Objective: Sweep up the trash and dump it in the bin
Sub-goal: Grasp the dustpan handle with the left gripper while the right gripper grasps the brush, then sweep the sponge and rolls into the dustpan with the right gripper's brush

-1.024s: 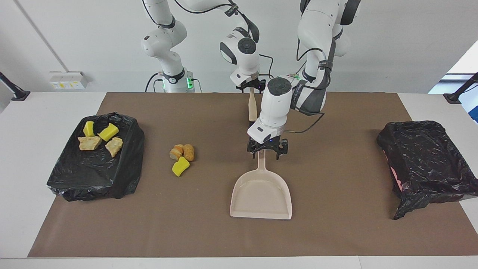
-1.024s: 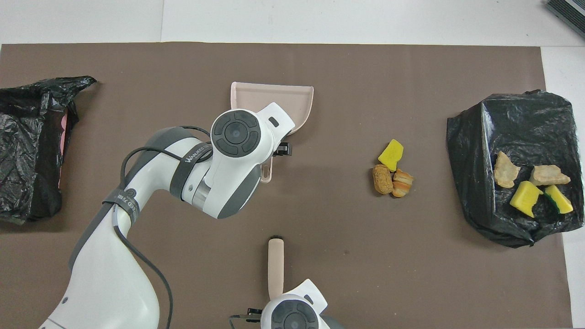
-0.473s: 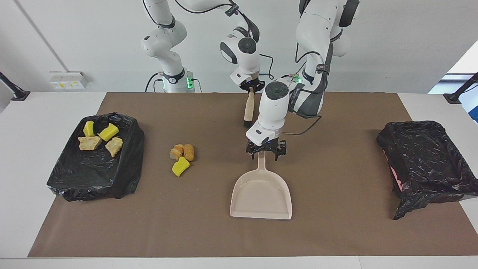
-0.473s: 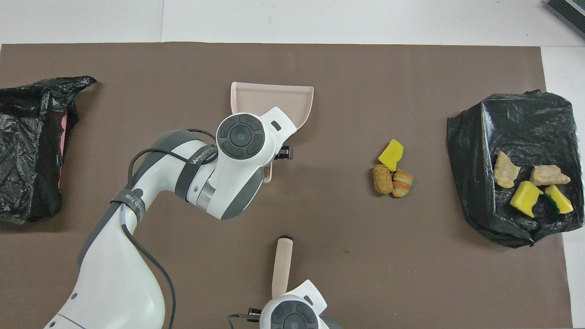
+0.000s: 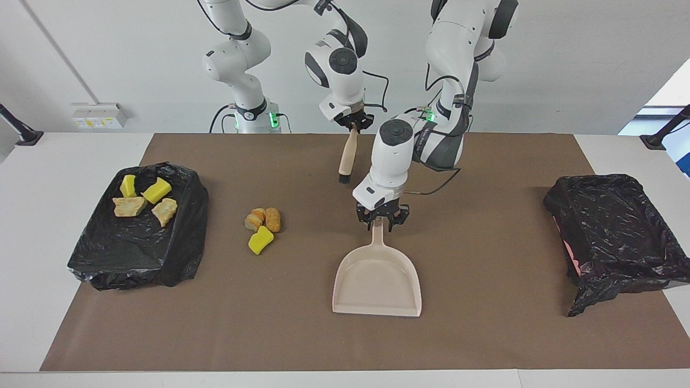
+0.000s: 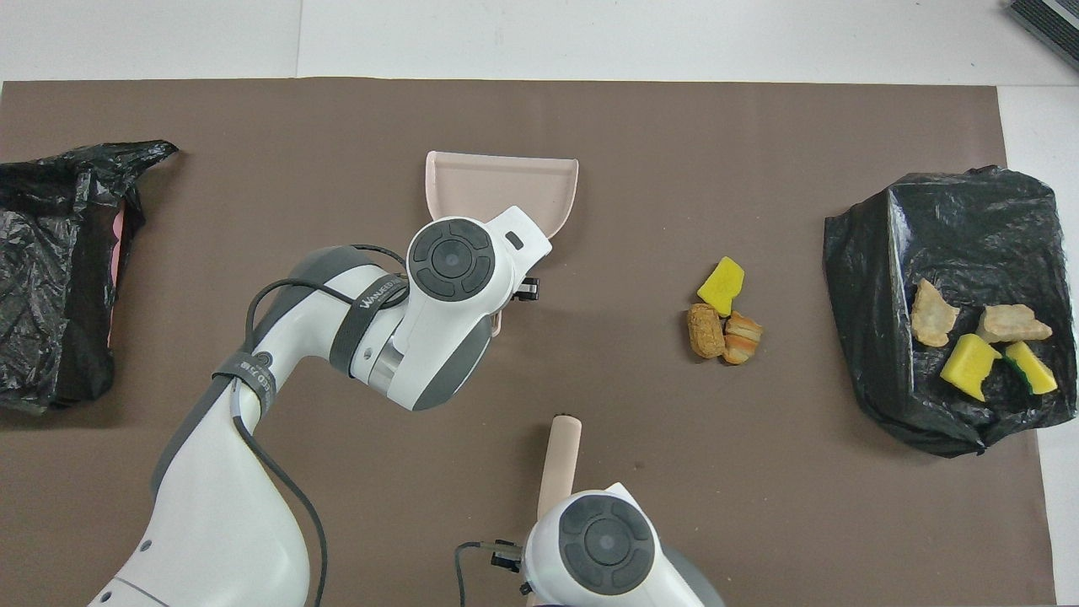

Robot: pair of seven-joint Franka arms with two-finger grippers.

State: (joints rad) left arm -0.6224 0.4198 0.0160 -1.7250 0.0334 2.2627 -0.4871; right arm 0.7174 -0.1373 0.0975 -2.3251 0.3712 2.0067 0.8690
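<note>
The pale pink dustpan (image 5: 377,280) (image 6: 497,185) lies flat mid-mat, its handle pointing toward the robots. My left gripper (image 5: 380,220) is down on that handle, fingers drawn in around it. My right gripper (image 5: 353,123) is shut on the beige brush (image 5: 347,156) (image 6: 560,459), which hangs tilted with its dark bristle end low over the mat. A small pile of trash (image 5: 262,226) (image 6: 722,312), yellow and golden-brown pieces, sits on the mat toward the right arm's end. A black-bagged bin (image 5: 135,253) (image 6: 936,228) at that end carries several more pieces.
A second black-bagged bin (image 5: 614,231) (image 6: 50,278) stands at the left arm's end of the table. The brown mat (image 5: 485,334) covers most of the white table.
The left gripper's fingers have drawn in on the dustpan handle. The right gripper has closed on the brush, raised it and swung it toward the right arm's end.
</note>
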